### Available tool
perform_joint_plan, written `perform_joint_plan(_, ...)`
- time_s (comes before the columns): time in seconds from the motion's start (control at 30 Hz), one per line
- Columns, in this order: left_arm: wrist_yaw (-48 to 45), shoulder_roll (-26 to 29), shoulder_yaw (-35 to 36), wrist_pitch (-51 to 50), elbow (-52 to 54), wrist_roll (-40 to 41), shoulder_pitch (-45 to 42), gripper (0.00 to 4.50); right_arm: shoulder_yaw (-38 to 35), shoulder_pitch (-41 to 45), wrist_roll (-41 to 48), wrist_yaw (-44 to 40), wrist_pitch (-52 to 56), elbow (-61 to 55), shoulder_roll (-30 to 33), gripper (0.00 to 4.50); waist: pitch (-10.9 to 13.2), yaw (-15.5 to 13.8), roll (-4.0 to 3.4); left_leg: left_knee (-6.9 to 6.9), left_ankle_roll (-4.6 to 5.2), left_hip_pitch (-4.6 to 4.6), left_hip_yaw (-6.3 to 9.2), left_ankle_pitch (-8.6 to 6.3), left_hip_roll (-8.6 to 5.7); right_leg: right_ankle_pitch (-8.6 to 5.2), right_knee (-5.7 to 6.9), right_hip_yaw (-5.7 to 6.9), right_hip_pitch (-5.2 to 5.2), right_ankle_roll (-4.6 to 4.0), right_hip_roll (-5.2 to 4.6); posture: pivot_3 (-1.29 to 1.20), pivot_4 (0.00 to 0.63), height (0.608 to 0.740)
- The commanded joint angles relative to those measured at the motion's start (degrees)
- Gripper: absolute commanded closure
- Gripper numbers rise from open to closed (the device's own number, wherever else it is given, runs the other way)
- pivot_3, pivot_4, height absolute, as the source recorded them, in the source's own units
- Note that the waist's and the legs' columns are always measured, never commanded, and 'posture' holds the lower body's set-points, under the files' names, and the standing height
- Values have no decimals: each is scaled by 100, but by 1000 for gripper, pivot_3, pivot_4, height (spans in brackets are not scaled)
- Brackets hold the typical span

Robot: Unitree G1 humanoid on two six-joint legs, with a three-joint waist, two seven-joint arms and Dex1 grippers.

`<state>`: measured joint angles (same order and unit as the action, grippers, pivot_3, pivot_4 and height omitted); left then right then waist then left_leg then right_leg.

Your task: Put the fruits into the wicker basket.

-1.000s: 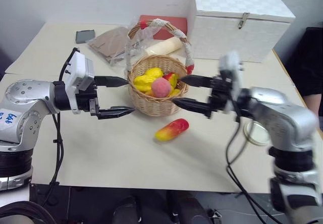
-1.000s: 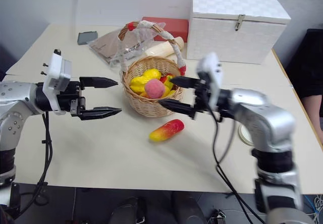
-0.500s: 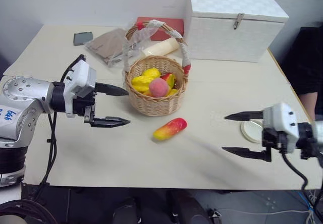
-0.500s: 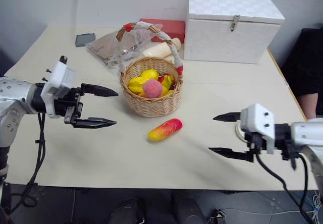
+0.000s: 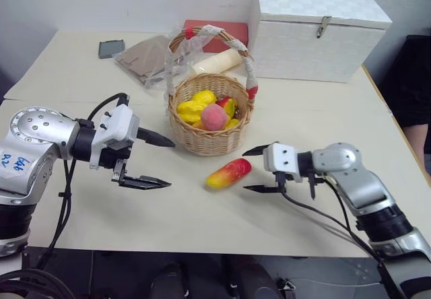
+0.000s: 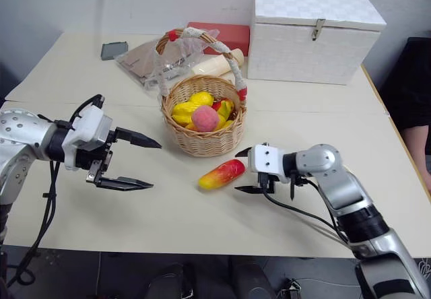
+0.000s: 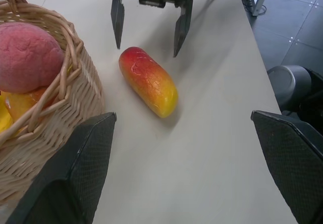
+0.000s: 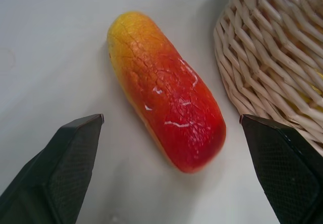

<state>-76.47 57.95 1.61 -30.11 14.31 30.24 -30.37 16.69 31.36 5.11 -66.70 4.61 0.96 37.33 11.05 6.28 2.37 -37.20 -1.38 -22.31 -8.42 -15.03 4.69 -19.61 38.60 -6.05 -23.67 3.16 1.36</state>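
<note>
Right hand (image 5: 252,170) low over the counter (image 5: 202,211), fingers spread wide and empty, red tip of the loose mango (image 5: 229,173) just ahead of the gap: lined up, by the look of it, to slide around that end and pinch across the short width. Not yet touching. Lying flat on its side, long axis slanting from yellow end at front-left to red end at back-right, toward the right gripper, so a sideways approach from the right suits it better than a drop from above.

Left hand (image 5: 155,161) also spread wide and empty, parked to the left of the basket, pointing toward basket and mango but well apart from both; probably kept clear so as not to crowd the reach.

Basket upright at mid-counter, arched handle spanning above the opening; mango just in front of it, near but not touching the weave. Handle likely the thing to mind when dropping fruit in.

Count:
- hands: two, both empty
- fruit on the counter: one mango
- fruit in the basket: one pink peach (image 5: 215,117) on top, yellow pieces and a red-yellow one under and beside it; exact number there not clear
- baskets: one
- white latched box (image 5: 316,29) behind: one
- small round lid beside the right arm, mostly hidden: one
</note>
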Motion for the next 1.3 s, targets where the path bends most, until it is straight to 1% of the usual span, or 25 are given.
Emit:
perform_joint_plan(0.03,91,46,227,-21,227,113,56,0,183,275,-127,13,-165,362,-309,38,0,2,0,-3,0,0,-1,0,0,0,5,-1,-1,0,0,0,150,740)
perform_joint_plan(0.13,154,32,251,-37,268,130,84,0,312,419,-294,45,-258,693,-554,38,0,17,0,-14,1,6,-3,1,0,0,20,-4,3,0,0,0,150,740)
perform_joint_plan(0.2,199,24,267,-64,290,152,80,0,378,463,-349,-15,-284,844,-625,411,0,12,0,-15,1,10,-2,2,-1,0,25,-3,4,0,0,0,150,740)
perform_joint_plan(0.23,220,21,278,-69,285,157,74,0,386,468,-367,-48,-314,878,-637,632,0,9,0,-15,1,10,-1,2,-1,0,26,-2,3,0,0,0,150,740)
perform_joint_plan(0.27,239,22,291,-75,274,160,70,0,362,457,-348,-76,-314,863,-639,945,0,8,0,-15,1,10,-1,2,-1,0,26,-3,3,0,0,0,150,740)
perform_joint_plan(0.4,279,35,322,-76,251,181,83,0,214,382,-170,-117,-191,639,-633,2381,0,8,0,-14,1,9,-1,2,-1,0,26,-2,3,0,0,0,150,740)
perform_joint_plan(0.43,313,24,340,-84,232,191,87,0,104,317,16,-154,-16,410,-604,2621,0,11,0,-14,1,10,-1,2,-1,0,26,-2,3,0,0,0,150,740)
perform_joint_plan(0.47,352,10,364,-98,218,205,97,0,-22,250,234,-180,222,160,-583,2702,0,9,0,-14,0,10,-1,2,-1,0,28,-3,3,0,0,0,150,740)
perform_joint_plan(0.5,380,2,379,-108,210,219,105,0,-107,201,379,-195,398,-17,-568,2707,0,10,0,-12,0,9,-1,2,0,0,28,-2,2,-1,0,0,150,740)
perform_joint_plan(0.57,488,-39,474,-207,161,298,116,0,-473,104,1002,-119,1123,-643,-563,2707,0,6,0,-12,-1,9,1,2,1,-1,29,-1,2,-1,0,0,150,740)
perform_joint_plan(0.63,598,-75,584,-295,112,360,129,0,-829,128,1529,192,1954,-1129,-634,2707,0,6,0,-13,-1,9,2,2,1,0,31,-1,3,-1,0,0,150,740)
perform_joint_plan(0.7,705,-91,704,-349,69,397,163,0,-1152,439,1906,791,2847,-1425,-819,2707,0,14,0,-14,-1,10,3,2,1,0,32,0,4,-1,-1,0,150,740)
perform_joint_plan(0.77,781,-106,789,-374,59,428,196,0,-1302,787,2027,1279,3400,-1500,-972,2707,0,32,0,-14,-2,10,2,3,1,0,38,-2,2,-1,0,0,150,740)
perform_joint_plan(0.83,883,-149,880,-423,73,494,214,0,-1266,1215,1926,1654,3749,-1364,-1096,2707,0,36,0,-11,-4,11,1,4,1,-1,40,-1,-1,-3,0,0,150,740)
perform_joint_plan(0.9,1022,-243,961,-502,112,589,193,0,-1059,1655,1618,1878,3749,-1050,-1148,2707,0,28,0,-7,-4,11,3,4,1,-3,40,1,-4,-7,0,0,150,740)
perform_joint_plan(1.0,1243,-362,1050,-562,171,663,149,0,-798,2194,1157,2114,3414,-330,-1254,2707,0,23,0,-4,-4,7,1,3,-1,-4,34,1,-7,-8,-1,0,150,740)
perform_joint_plan(1.13,1542,-476,1252,-733,234,835,123,0,-645,2694,830,2241,3044,484,-1468,2707,0,27,0,-3,-3,-2,-2,2,-1,-3,28,-1,-14,-8,-1,0,150,740)
perform_joint_plan(1.27,1676,-462,1431,-821,419,937,301,0,-552,3037,596,2265,2710,1097,-1690,2707,0,49,0,3,-5,-11,-6,3,0,-4,29,-2,-28,-8,-1,0,150,740)
perform_joint_plan(1.3,1701,-456,1449,-828,452,939,331,0,-564,3128,544,2311,2648,1254,-1753,2357,0,59,0,5,-6,-12,-6,3,0,-4,29,-3,-29,-8,-1,0,150,740)
